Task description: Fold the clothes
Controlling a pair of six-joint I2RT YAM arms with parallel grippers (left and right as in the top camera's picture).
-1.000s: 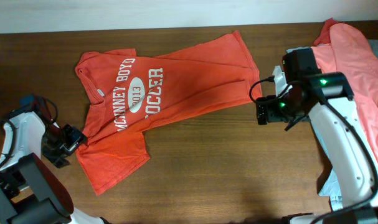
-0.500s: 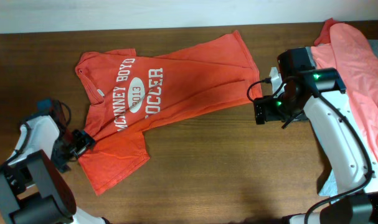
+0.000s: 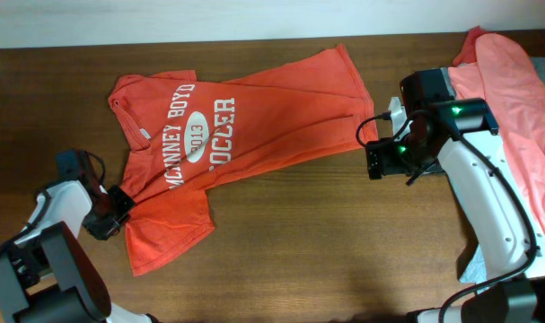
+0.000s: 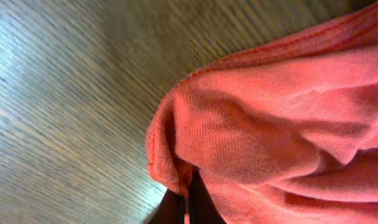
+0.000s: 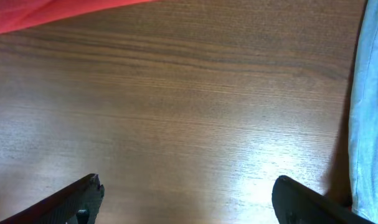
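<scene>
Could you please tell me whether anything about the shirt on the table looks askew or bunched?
Yes. The orange-red cotton T-shirt with white lettering lies skewed diagonally across the brown wooden table, not squared up. Its left edge is at the left gripper, which pinches it.

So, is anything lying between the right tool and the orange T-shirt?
Nothing visible. The right tool is open over the wooden table, and only wood separates it from the T-shirt hem. The grey-blue garment lies on its other side.
</scene>
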